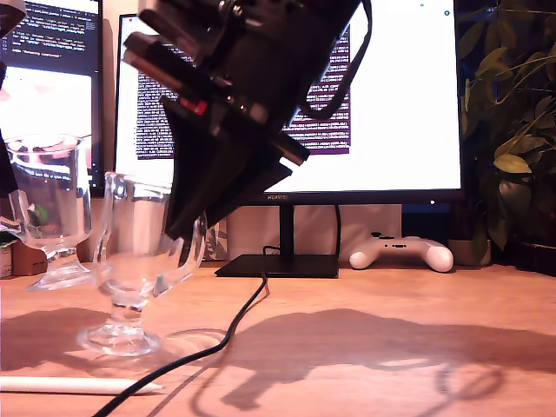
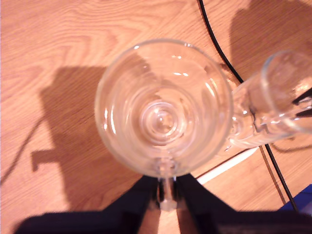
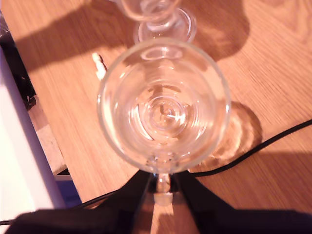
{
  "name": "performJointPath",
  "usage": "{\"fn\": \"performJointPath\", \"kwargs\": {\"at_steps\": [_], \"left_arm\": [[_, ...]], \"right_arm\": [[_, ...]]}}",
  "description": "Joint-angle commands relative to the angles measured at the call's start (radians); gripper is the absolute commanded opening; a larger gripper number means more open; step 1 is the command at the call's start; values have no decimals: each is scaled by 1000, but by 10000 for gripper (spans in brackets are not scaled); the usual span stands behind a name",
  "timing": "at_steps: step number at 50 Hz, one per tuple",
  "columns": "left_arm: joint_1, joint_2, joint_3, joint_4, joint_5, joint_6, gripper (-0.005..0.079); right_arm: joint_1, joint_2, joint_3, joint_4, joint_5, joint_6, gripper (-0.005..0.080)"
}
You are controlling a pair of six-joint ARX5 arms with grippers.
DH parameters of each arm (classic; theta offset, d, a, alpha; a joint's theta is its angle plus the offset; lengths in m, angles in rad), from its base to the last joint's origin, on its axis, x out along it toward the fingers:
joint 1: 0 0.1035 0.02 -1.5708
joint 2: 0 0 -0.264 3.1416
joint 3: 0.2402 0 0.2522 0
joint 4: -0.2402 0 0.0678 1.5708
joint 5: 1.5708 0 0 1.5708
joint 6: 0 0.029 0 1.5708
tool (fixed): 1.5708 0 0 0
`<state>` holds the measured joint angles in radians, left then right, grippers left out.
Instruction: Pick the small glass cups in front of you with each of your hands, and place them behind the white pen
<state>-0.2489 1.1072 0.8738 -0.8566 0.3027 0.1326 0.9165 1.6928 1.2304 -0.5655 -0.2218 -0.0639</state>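
Exterior view, left to right: my first gripper (image 2: 165, 192) is clamped on the first glass cup's (image 1: 48, 195) handle, bowl straight ahead of its jaws. My second gripper (image 1: 189, 228) pinches the second glass cup's (image 1: 130, 261) handle, foot on the desk (image 1: 417, 347). White pen (image 1: 78, 384) lies below that gripper, near the foot; black cable (image 1: 234, 326) runs alongside.

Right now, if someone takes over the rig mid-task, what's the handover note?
My first tool: shut on the handle of the first mug.
My second tool: shut on the handle of the second mug.
Both mugs are upright and close together. In the exterior view the white pen lies nearer the camera than both, with the black cable crossing by its tip.
Done: both mugs are gripped and sit beyond the pen.
Unclear: whether their feet rest fully on the table.
Left: seat them if needed, open both tools, then back off clear of the handles.
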Motion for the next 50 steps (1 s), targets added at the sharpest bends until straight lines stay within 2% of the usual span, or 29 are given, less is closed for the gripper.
{"fn": "performJointPath", "kwargs": {"at_steps": [1, 7, 39, 50], "left_arm": [[-5, -16, -18, 15, 8, -5, -24], [-13, -16, -18, 15, 8, -5, -24], [-14, -16, -18, 8, 12, -5, -24], [-14, -16, -18, 4, 19, -5, -24]], "right_arm": [[7, -2, 15, 23, 1, 5, -13], [7, -1, 15, 15, 23, 4, -13], [7, 2, 15, -7, 23, 12, -12], [7, 2, 15, -8, 22, 14, 59]]}}
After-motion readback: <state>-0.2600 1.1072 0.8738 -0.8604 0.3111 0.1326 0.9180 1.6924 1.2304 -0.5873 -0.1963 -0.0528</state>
